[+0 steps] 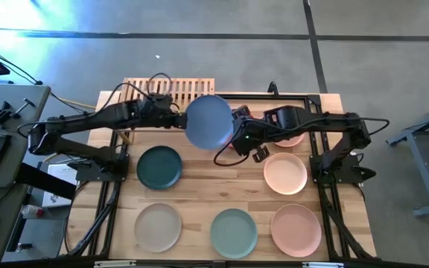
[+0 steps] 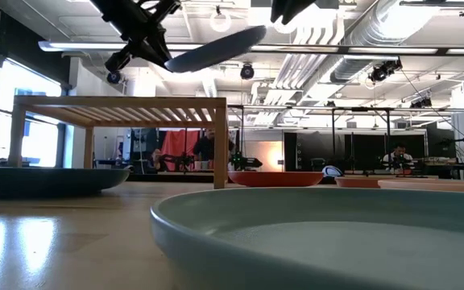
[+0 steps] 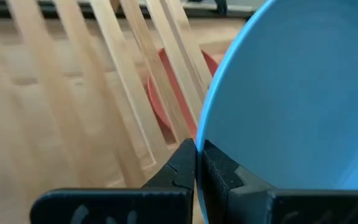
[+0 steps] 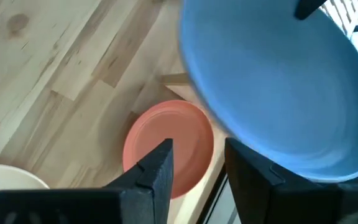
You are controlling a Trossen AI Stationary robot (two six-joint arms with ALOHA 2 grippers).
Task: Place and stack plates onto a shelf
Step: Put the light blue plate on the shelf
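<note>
The blue plate (image 1: pixel 209 121) hangs tilted in the air in front of the wooden slat shelf (image 1: pixel 170 88), above the table. My left gripper (image 1: pixel 179 119) is shut on the plate's left rim. My right gripper (image 4: pixel 197 174) is open beside the plate's right rim, over the terracotta red plate (image 4: pixel 166 149), which lies flat on the table. In the low view the blue plate (image 2: pixel 216 48) slants above the shelf top (image 2: pixel 119 107), its left end lower. My left gripper pinches the blue plate's rim (image 3: pixel 199 140) between its two fingers, one on each face, coming at a downward slant from the table's left. The plate is lifted clear and tilted, its far edge higher. My right gripper: I cannot tell whether its fingers touch the plate's rim (image 4: pixel 253 158).
Flat on the table lie a dark teal plate (image 1: pixel 159 167), a beige one (image 1: pixel 158 227), a sage green one (image 1: pixel 234 232) and peach-pink ones (image 1: pixel 285 173) (image 1: pixel 296 229); a third shows partly under the right arm (image 1: pixel 293 139). People work at benches in the room behind (image 2: pixel 397 155).
</note>
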